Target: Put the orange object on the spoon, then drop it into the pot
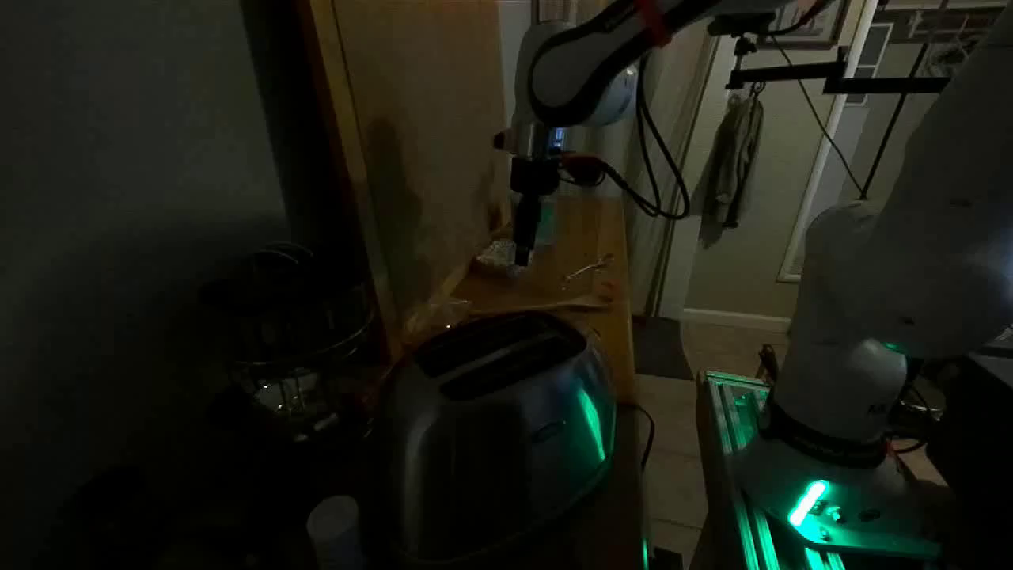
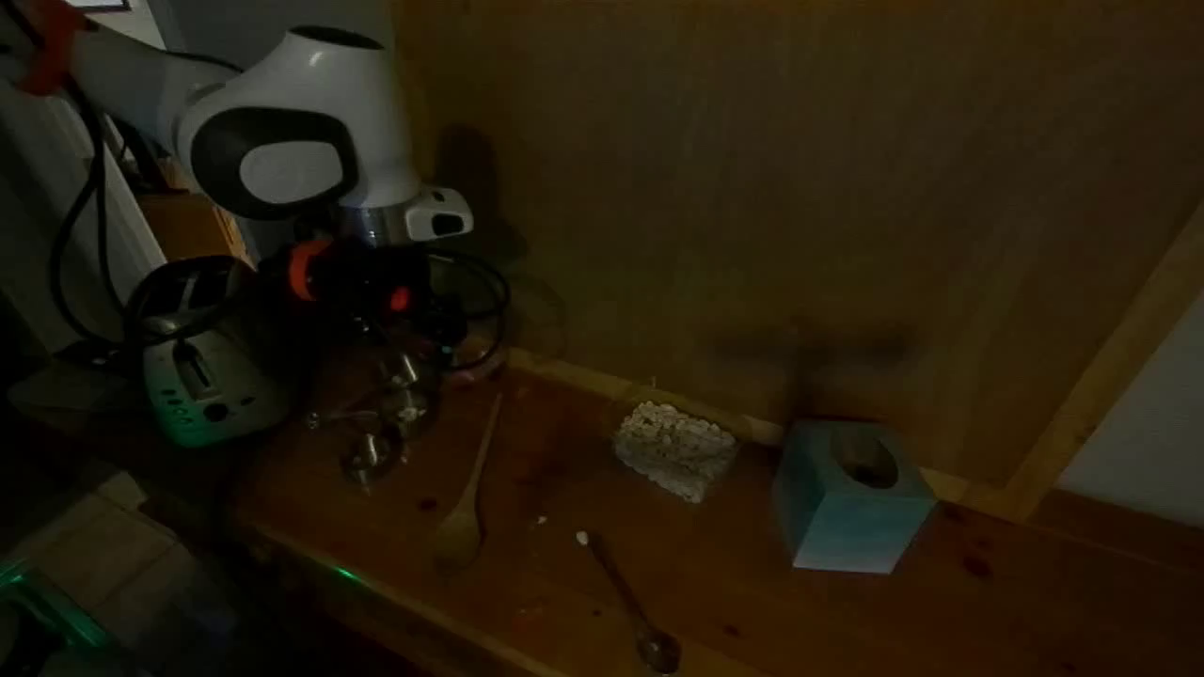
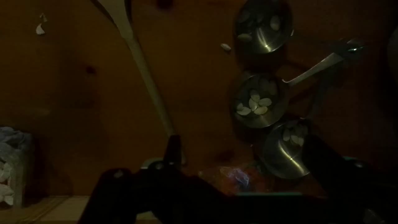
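Gripper (image 3: 244, 145) hangs over the counter (image 2: 800, 621), its two black, angular fingers spread wide, with knotty, varnished wood and curved steel showing in the gap. In the wrist view an orange-red packet (image 3: 231, 180) of crinkled, glossy film lies at 5 o'clock, partly hidden by the gripper's body; whether it is the orange object meant, I cannot tell. The wooden spoon (image 3: 149, 77), pale and matte, slants from 11 o'clock, where its head is cut by the edge, toward 7 o'clock, where its slim, rounded handle passes behind a fingertip. One polished steel measuring cup (image 3: 264, 46) sits at 1 o'clock, a middle cup (image 3: 259, 123) with a flat metal handle at 3, and a lower cup (image 3: 289, 161) at 4, all round, shiny and scattered inside with pumpkin seeds (image 3: 260, 110), flat pale ovals. At 8 o'clock stands a clear plastic tub (image 3: 20, 183) filled with pale, lumpy pieces (image 3: 4, 190); in an exterior view it is a rectangular shape at 5 o'clock, near the foot of a smooth wooden panel (image 2: 752, 188). There, a pale blue-green tissue box (image 2: 847, 536), cubic with an oval mouth, is at 4 o'clock, and a smaller spoon (image 2: 616, 578) with a glossy bowl lies at 6. In both exterior views a toaster (image 1: 506, 475) shows its rounded shell; its top, metallic and satiny, is cut by two long slots.
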### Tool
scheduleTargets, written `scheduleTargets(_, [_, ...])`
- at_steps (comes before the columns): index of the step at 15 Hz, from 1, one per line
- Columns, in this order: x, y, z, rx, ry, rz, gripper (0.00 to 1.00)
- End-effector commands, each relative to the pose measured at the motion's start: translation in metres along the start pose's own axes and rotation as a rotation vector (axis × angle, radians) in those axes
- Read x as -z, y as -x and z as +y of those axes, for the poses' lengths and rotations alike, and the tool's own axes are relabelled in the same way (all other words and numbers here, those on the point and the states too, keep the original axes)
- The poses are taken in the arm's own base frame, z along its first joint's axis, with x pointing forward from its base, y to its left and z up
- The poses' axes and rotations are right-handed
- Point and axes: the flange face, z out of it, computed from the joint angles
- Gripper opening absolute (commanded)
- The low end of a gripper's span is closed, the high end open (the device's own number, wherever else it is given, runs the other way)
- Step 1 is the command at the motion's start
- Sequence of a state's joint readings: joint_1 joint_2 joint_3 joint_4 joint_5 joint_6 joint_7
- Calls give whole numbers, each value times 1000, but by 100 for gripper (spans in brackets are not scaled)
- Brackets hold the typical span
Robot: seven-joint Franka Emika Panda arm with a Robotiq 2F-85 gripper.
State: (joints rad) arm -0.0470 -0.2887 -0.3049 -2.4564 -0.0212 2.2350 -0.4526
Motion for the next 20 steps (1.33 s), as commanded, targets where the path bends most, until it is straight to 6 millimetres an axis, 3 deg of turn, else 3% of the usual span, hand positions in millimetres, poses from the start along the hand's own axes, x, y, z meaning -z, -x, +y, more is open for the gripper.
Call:
scheduleTargets(1, [0, 0, 0, 0, 0, -1, 100])
scheduleTargets(7, [0, 0, 0, 0, 0, -1, 100])
scheduleTargets(11, [13, 12, 55, -98, 81, 39, 100])
scheduleTargets(16, [25, 55, 146, -209, 190, 53, 100])
scheduleTargets(20, [7, 91, 175, -85, 132, -1, 100])
